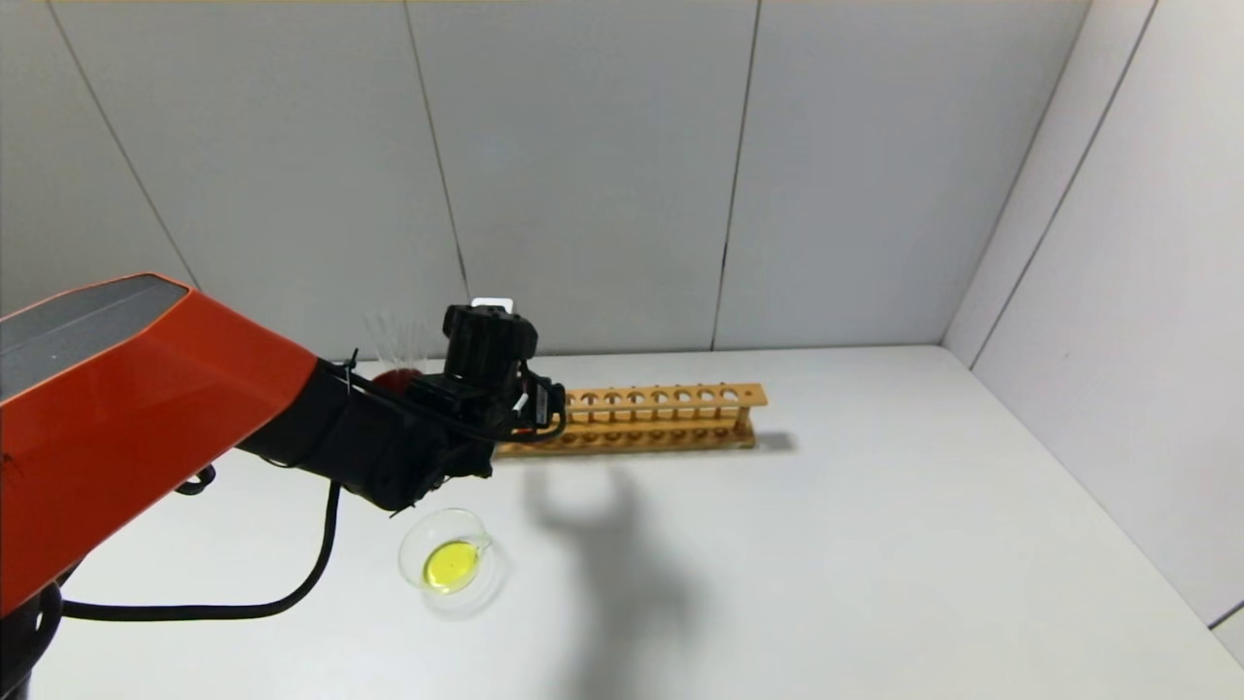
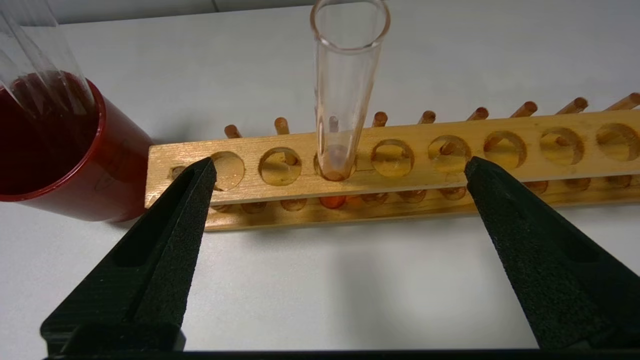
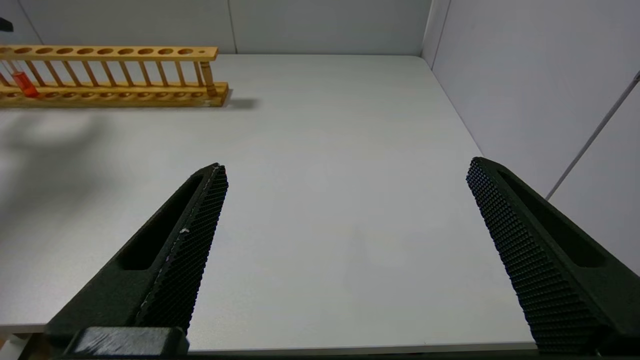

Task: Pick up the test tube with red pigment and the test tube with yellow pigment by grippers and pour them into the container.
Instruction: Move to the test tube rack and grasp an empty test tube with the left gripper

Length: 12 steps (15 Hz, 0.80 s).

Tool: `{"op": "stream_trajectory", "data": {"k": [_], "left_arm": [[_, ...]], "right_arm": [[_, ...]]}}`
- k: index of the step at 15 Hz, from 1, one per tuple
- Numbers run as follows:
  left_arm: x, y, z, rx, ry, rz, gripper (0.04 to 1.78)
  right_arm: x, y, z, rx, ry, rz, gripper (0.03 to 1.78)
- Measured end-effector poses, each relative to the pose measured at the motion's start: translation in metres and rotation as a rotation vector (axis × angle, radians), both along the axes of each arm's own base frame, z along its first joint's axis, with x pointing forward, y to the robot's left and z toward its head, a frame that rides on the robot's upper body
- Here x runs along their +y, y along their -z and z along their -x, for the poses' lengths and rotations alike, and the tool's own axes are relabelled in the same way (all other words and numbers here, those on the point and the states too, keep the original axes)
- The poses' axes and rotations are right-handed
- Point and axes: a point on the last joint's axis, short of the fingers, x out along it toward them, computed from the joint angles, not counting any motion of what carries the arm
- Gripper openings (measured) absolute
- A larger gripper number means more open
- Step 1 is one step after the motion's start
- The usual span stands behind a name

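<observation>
The test tube with red pigment [image 2: 345, 100] stands upright in the third hole of a wooden rack [image 2: 530, 150], its red bottom resting on the lower bar. My left gripper [image 2: 340, 162] is open just in front of the rack, one finger on each side of the tube and short of it, holding nothing. The container [image 1: 406, 559], a clear glass dish, sits on the table below my left arm [image 1: 389, 437] and holds a yellow liquid [image 1: 450, 564]. No tube with yellow pigment can be made out. My right gripper [image 3: 346, 166] hangs open over bare table, far from the red tube [image 3: 22, 82].
A dark red cup [image 2: 100, 170] with clear empty tubes [image 2: 30, 60] stands against the rack's end, close to one left finger. The rack [image 1: 661, 413] runs along the back of the white table, near the wall. A black cable [image 1: 292, 593] lies at the front left.
</observation>
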Motion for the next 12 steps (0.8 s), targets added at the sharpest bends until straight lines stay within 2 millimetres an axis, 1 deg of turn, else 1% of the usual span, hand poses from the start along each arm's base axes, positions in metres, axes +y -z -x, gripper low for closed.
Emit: {"op": "stream_trajectory", "data": {"k": [2, 4, 12], "left_arm": [[0.0, -0.005, -0.008, -0.024, -0.017, 0.035, 1.75], [-0.003, -0.006, -0.014, -0.039, -0.028, 0.062, 1.75], [-0.001, 0.005, -0.031, -0.037, -0.047, 0.061, 1.74]], "right_arm": [[0.0, 0.0, 0.0, 0.0, 0.0, 0.0, 1.75], [0.0, 0.0, 0.0, 0.0, 0.0, 0.0, 1.75], [0.0, 0.0, 0.0, 0.0, 0.0, 0.0, 1.75]]}}
